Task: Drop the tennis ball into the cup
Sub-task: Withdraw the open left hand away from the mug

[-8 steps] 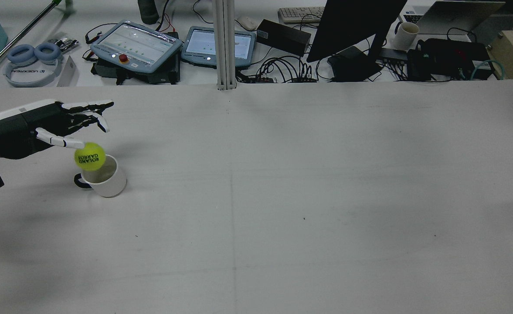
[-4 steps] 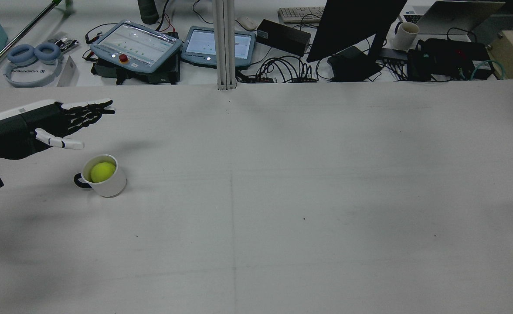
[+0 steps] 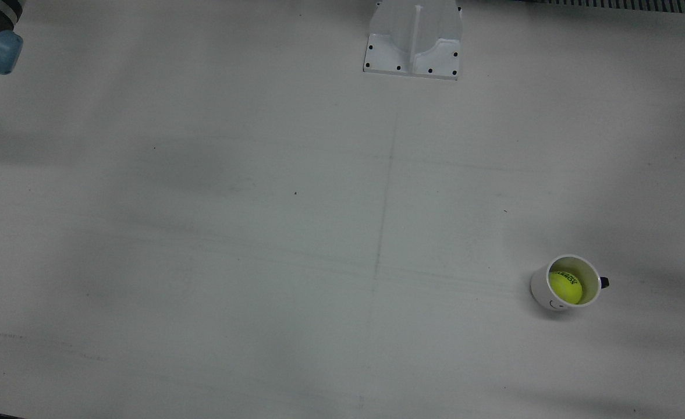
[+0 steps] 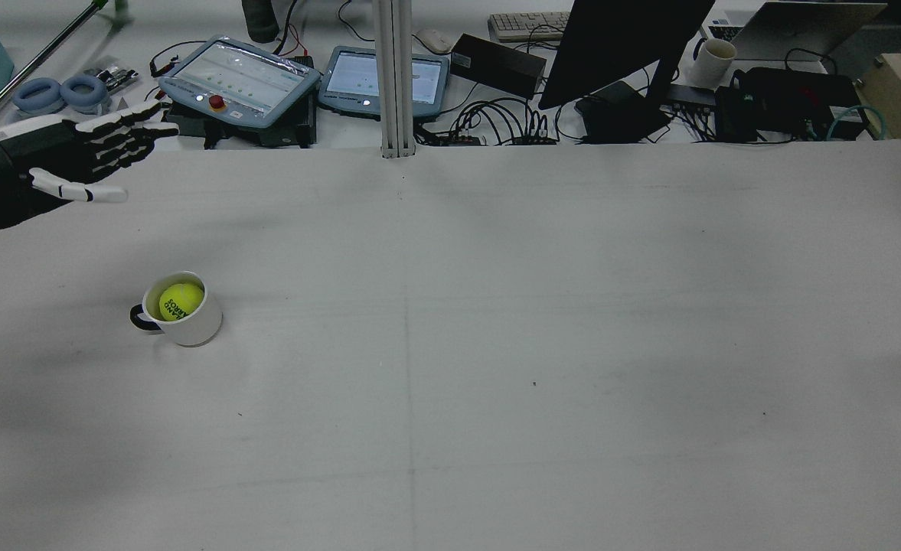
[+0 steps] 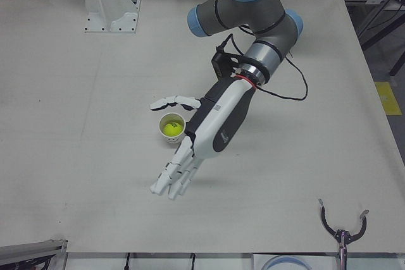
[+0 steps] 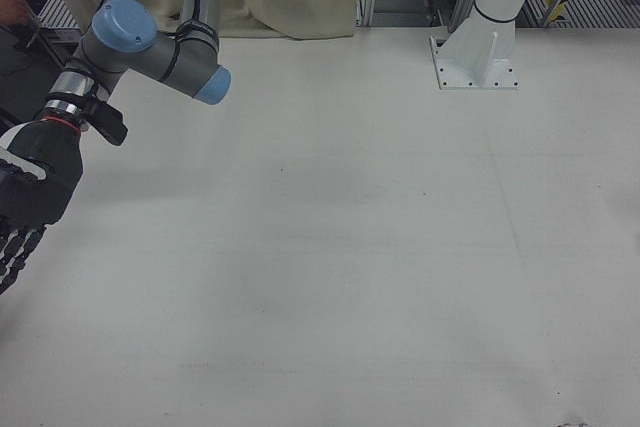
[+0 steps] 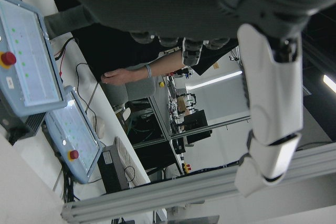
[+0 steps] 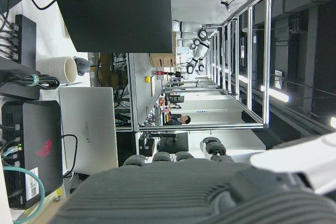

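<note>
The yellow tennis ball [image 4: 181, 300] lies inside the white cup [image 4: 194, 327], which stands upright on the table at the left; its dark handle points left. The ball [image 3: 564, 287] and cup [image 3: 538, 289] also show in the front view, and the ball [image 5: 169, 128] and cup [image 5: 176, 136] in the left-front view. My left hand [image 4: 67, 164] is open and empty, fingers spread, raised above and behind the cup; it also shows in the left-front view [image 5: 209, 132]. My right hand [image 6: 25, 197] is open and empty, held off the table's far side.
The arm pedestal [image 3: 413, 38] stands at the table's rear edge. Beyond the table's front edge lie two teach pendants [image 4: 239, 80], a monitor [image 4: 618, 46], cables and another mug [image 4: 710, 60]. A post [image 4: 395, 76] rises at the middle of that edge.
The ball left my left hand and dropped into the cup. The left hand then rose and pulled away from the cup, fingers spread.
</note>
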Tool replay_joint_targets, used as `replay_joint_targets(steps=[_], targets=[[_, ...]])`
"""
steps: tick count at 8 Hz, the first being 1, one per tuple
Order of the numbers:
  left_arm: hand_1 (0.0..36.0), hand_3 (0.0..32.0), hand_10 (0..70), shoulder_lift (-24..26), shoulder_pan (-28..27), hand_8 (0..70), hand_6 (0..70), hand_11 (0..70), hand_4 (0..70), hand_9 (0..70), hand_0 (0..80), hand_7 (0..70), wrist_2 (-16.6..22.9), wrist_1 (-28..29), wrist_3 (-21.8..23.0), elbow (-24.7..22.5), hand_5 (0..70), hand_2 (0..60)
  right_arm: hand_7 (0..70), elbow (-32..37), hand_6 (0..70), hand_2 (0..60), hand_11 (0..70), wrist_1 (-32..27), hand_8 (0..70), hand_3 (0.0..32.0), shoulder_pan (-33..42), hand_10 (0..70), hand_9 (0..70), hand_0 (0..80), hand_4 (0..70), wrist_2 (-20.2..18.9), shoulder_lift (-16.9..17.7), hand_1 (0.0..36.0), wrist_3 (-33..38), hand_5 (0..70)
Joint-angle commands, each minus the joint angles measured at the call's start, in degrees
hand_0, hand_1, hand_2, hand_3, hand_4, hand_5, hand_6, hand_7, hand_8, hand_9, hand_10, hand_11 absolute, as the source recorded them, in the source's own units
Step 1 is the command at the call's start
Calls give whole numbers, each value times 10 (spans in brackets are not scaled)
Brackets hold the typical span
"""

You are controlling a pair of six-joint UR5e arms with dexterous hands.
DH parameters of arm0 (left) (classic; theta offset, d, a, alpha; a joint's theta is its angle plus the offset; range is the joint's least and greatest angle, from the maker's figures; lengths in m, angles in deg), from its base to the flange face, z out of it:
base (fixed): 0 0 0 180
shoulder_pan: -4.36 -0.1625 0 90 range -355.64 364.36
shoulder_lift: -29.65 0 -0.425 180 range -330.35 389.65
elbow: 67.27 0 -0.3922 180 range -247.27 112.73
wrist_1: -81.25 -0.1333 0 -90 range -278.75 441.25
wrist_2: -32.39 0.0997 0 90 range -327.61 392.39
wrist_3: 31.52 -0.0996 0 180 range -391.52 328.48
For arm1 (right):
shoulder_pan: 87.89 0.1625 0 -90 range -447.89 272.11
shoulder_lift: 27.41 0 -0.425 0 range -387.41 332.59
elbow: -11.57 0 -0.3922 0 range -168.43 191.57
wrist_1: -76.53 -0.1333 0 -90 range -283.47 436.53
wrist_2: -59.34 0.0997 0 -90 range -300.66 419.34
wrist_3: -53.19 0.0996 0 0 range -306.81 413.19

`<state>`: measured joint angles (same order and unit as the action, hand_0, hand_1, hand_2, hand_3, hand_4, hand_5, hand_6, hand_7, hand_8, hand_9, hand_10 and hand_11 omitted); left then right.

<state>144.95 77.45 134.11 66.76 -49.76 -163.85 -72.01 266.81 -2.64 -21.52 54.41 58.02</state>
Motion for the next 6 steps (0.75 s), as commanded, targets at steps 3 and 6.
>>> replay_joint_targets(steps=[3,6], targets=[[311,0,0,34,118,0,9,0,0,24,570,193,1,-30,17,88,43,185,0,0,0,0,0,0,0,0,0,0,0,0,0,0,0,0,0,0],[303,0,0,33,119,0,9,0,0,25,562,198,1,-34,19,78,40,181,0,1,0,0,0,0,0,0,0,0,0,0,0,0,0,0,0,0]])
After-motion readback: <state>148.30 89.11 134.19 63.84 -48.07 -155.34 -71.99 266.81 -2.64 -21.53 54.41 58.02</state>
